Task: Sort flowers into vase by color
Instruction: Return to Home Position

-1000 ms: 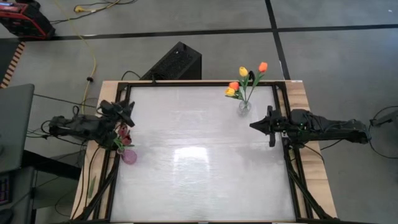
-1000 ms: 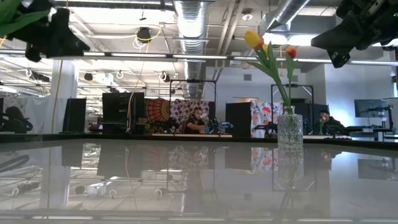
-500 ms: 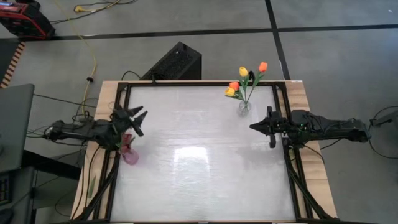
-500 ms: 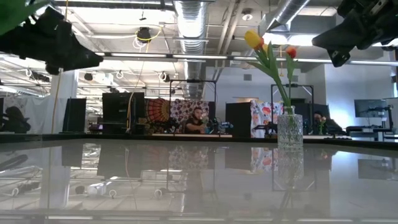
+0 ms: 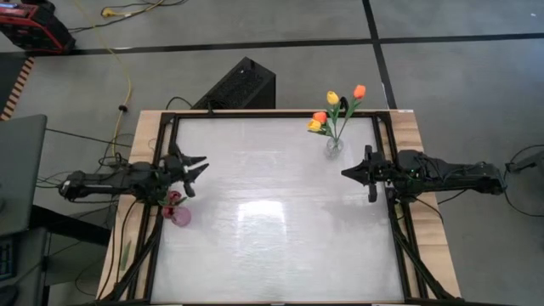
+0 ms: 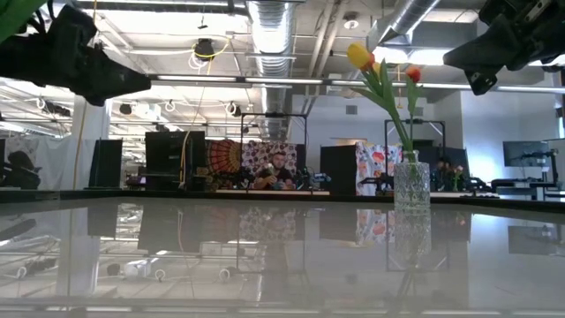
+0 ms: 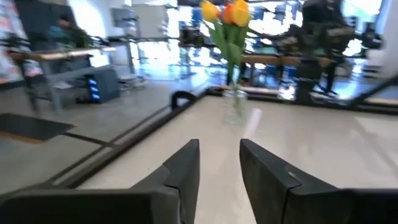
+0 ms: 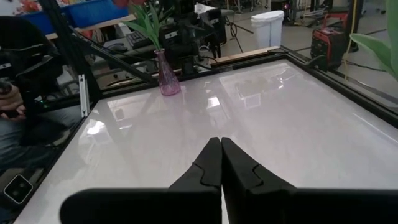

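Left pincer (image 5: 199,167), carried on the dark arm along the left edge of the desk (image 5: 272,246), hangs above the surface about midway between near and far; its two fingers (image 7: 184,171) stand apart with a clear gap and hold nothing. Right pincer (image 5: 345,172), on the matching arm at the right edge, points inward across the desk at much the same depth, with its fingers pressed together on nothing. Both arms are raised off the pale, glossy desk top. At the far right, just beyond the right pincer and near the far edge, stands the transparent vase (image 5: 334,145), upright, with the yellow and orange tulips (image 5: 332,98) in it: two yellow heads and two orange heads on green stems that fan outward above its rim. At the left edge, just nearer than the left pincer, stands the small pink vase (image 5: 179,215), also upright, holding the dark red tulips (image 5: 172,199) and their green leaves. In the room beyond the far edge, a person (image 6: 279,170) sits at a workstation.
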Robot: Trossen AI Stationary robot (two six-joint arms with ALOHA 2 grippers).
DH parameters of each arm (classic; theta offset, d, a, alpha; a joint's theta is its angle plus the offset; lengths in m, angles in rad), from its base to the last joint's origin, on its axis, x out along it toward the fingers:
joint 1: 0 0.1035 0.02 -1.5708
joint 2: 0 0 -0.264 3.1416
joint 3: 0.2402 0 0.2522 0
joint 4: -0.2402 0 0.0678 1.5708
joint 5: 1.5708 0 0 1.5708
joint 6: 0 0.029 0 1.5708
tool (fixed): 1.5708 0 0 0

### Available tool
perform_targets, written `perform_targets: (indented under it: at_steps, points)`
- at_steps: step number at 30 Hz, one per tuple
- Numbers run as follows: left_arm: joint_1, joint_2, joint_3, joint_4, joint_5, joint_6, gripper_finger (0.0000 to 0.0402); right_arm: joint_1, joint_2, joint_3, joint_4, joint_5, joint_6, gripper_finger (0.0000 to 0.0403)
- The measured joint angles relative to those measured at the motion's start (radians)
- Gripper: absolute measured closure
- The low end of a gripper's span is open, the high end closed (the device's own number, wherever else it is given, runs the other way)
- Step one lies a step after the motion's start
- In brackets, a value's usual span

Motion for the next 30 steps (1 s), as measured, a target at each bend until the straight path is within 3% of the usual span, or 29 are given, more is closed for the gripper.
perform_targets:
  at_steps: [6,13,25,30]
  points:
    - [0.026,0.000,0.000,-0.059,0.087,-0.038,0.0336,0.000,0.000,-0.015,0.017,0.000,-0.036,0.0378]
    - [0.033,0.000,-0.029,-0.001,0.156,-0.073,0.0396,-0.002,-0.009,-0.126,0.152,0.000,-0.030,0.0378]
    - [0.033,0.000,-0.053,0.048,0.146,-0.057,0.0400,-0.002,-0.008,-0.329,0.357,-0.027,0.030,0.0378]
    - [0.033,0.000,-0.053,0.049,0.127,-0.073,0.0400,-0.002,-0.006,-0.330,0.327,-0.026,0.019,0.0377]
